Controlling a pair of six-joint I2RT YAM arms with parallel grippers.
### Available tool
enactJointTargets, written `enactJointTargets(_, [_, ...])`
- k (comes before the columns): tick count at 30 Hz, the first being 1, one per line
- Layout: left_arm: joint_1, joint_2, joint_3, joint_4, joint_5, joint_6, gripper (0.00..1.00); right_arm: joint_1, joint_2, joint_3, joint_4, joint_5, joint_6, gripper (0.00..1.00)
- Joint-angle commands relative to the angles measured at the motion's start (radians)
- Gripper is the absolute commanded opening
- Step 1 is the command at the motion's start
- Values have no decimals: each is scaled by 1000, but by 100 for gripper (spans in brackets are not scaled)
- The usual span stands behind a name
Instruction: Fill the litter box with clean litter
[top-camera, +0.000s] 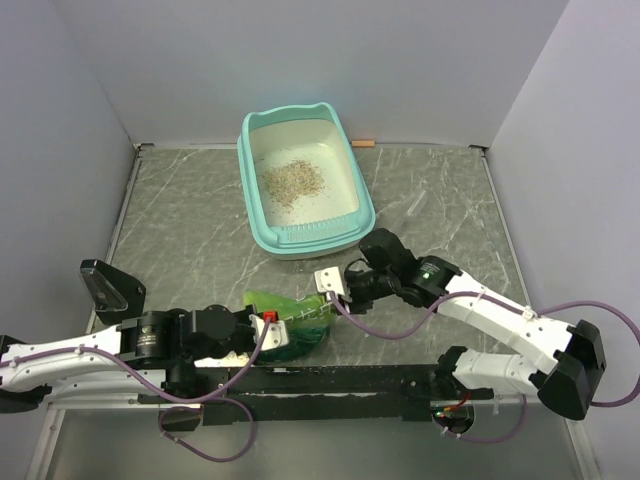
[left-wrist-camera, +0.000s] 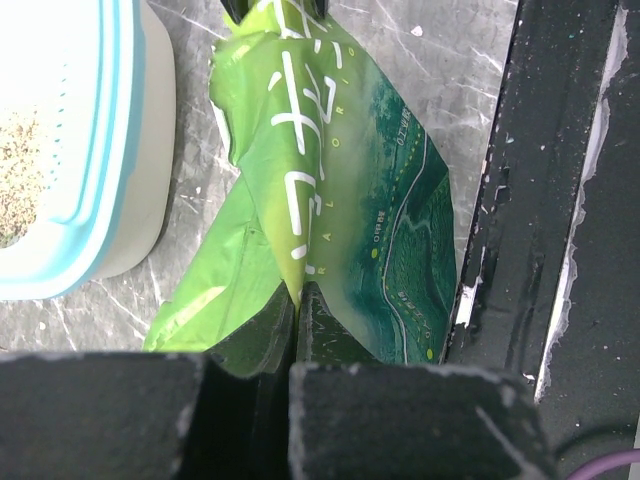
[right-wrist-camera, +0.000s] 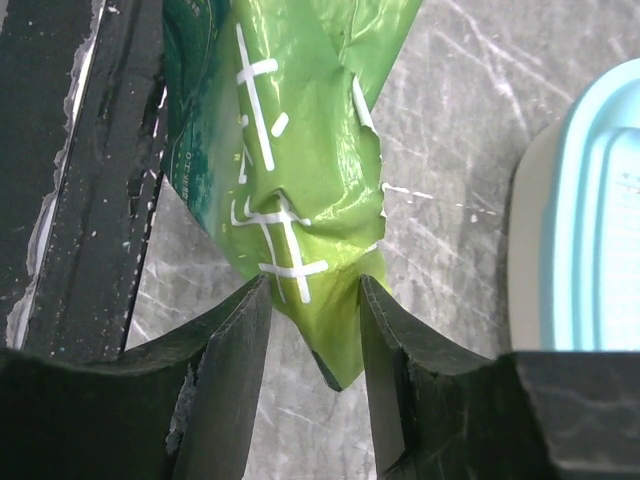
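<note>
The turquoise litter box (top-camera: 362, 190) stands at the back middle of the table, with a small patch of beige clean litter (top-camera: 292, 180) on its whitish floor. A glossy green bag (top-camera: 295, 318) lies between the two grippers near the front edge. My left gripper (top-camera: 262, 325) is shut on the bag's near fold (left-wrist-camera: 296, 300). My right gripper (top-camera: 330, 292) has its jaws apart on either side of the bag's pointed corner (right-wrist-camera: 315, 290), and the fingertips (right-wrist-camera: 250, 300) just meet the foil. The box corner (left-wrist-camera: 100, 150) and some litter (left-wrist-camera: 20, 170) show in the left wrist view.
A black rail (top-camera: 330, 378) runs along the near edge, right beside the bag (left-wrist-camera: 540, 200). A small orange-brown stick (top-camera: 364, 143) lies behind the box at the back wall. Grey walls close in the marbled table on three sides. The box's rim (right-wrist-camera: 590, 200) is close to my right gripper.
</note>
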Motion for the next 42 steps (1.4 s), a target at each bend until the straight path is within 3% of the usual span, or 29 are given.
enactJointTargets(1, [0, -42, 23, 161, -3, 3, 1, -11, 40, 15, -1, -55, -34, 47])
enactJointTargets(4, [-2, -53, 20, 160, 0, 3, 1, -16, 61, 19, -12, -56, -40, 38])
enactJointTargets(5, [-2, -56, 18, 158, -2, 3, 1, -19, 67, 21, -13, -44, -41, 14])
enactJointTargets(6, [0, -59, 17, 158, -3, 3, 1, -19, 70, 22, -22, -27, -38, 0])
enactJointTargets(11, [-2, -68, 8, 170, -26, 12, 1, -48, -15, 22, -61, 63, 3, 0])
enactJointTargets(17, [0, -80, -5, 221, -161, 44, 1, -196, -247, -110, 28, -10, 126, 0])
enactJointTargets(21, [-2, -74, 5, 265, -275, 124, 1, -220, -223, -81, -21, 23, 138, 0])
enactJointTargets(26, [7, -79, 20, 287, -214, 215, 1, -227, -238, -108, 2, -4, 161, 0])
enactJointTargets(30, [38, -51, -37, 279, -80, 158, 1, -215, -218, -122, -10, 4, 175, 0])
enactJointTargets(35, [44, 64, -57, 249, -59, 106, 1, -212, -183, -114, 18, 59, 239, 0])
enactJointTargets(38, [46, 69, -75, 267, -60, 106, 1, -212, -186, -136, 76, 167, 327, 18])
enactJointTargets(42, [52, 41, -95, 276, -66, 103, 1, -213, -201, -133, 145, 318, 414, 56])
